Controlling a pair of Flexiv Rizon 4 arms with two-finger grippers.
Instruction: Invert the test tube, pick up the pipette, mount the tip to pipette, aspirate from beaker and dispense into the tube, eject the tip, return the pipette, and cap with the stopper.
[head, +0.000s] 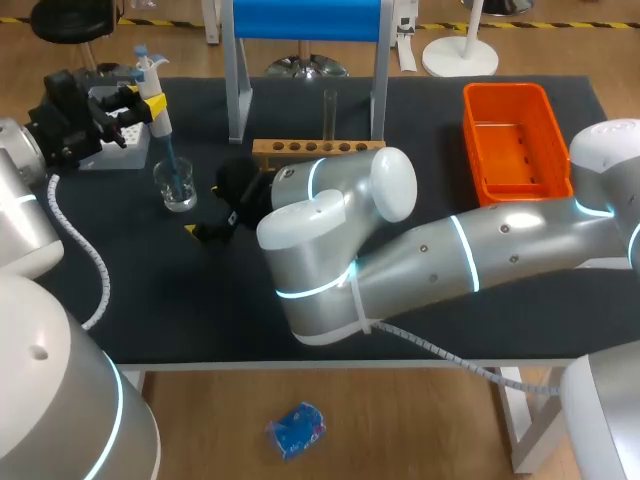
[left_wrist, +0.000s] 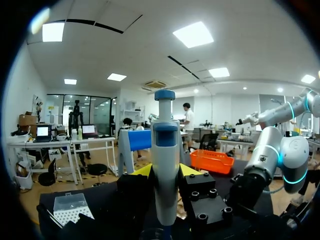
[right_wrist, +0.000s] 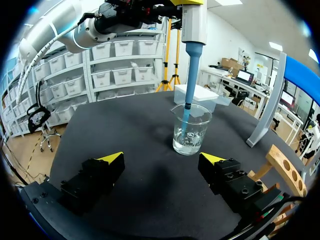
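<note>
Step in hand: aspirate. Left end effector (left_wrist: 165, 172) clamped on pipette (left_wrist: 165, 135); tip (right_wrist: 187, 112) dipped in beaker (right_wrist: 191, 132), near far left corner of bench (head: 200, 300). Right end effector (right_wrist: 162, 165) fingers apart, empty, just short of beaker. Next, likely: draw liquid, lift clear, carry to tube (head: 330, 112) standing in rack (head: 300, 150) at far edge.

Matt, dark, faintly grainy covering over the table (head: 160, 290). Clear, glossy glass for the beaker (right_wrist: 191, 131) at far left and the test tube (head: 329, 112). Smooth white and blue plastic on the pipette (left_wrist: 165, 165), translucent blue on its tip (right_wrist: 186, 112). Pale bare wood, smooth, for the rack (head: 282, 147). Glossy orange plastic for the bin (head: 472, 135) at far right. Shiny silver shell on the right arm (head: 520, 250); matt black with yellow tips on the right gripper (right_wrist: 162, 159).
</note>
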